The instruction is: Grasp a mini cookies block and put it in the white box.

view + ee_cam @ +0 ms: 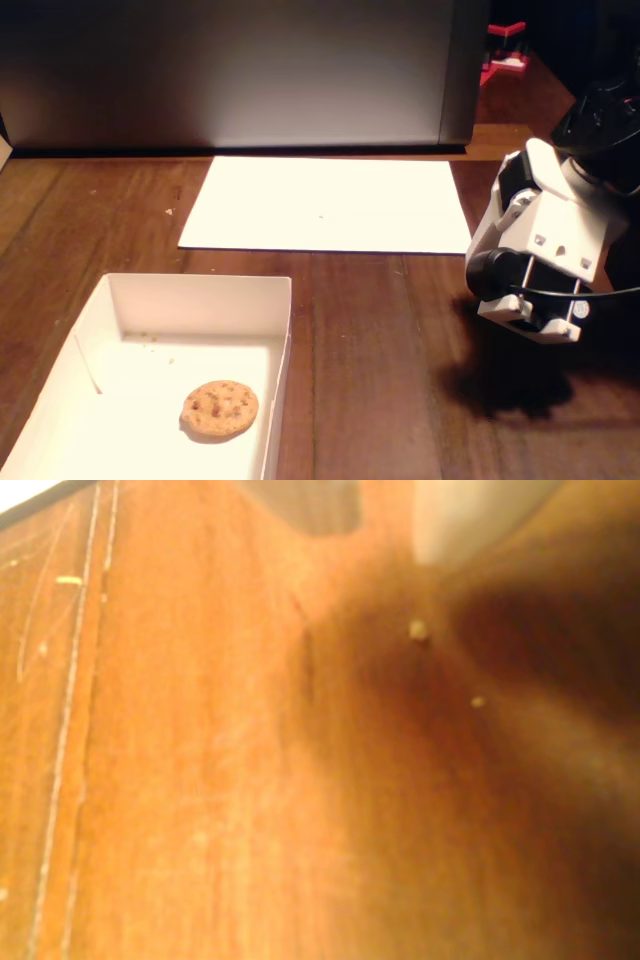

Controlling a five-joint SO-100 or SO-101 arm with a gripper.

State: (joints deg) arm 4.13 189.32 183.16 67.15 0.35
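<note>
The mini cookies block (219, 408), round and golden-brown with dark chips, lies flat inside the white box (200, 292) at the lower left of the fixed view, near the box's right wall. My white arm is folded at the right, and its gripper (528, 316) hangs low over the bare wood, well apart from the box. Nothing shows in it. Its fingertips are clear in the fixed view. The wrist view is blurred, showing the fingertips at the top edge over wood grain and two pale crumbs (418, 630).
A flat white paper sheet (325, 205) lies behind the box on the brown wooden table (380, 380). A grey panel (240, 70) stands along the back, with a red object (505, 50) behind it at the right. The arm casts a dark shadow (510, 385).
</note>
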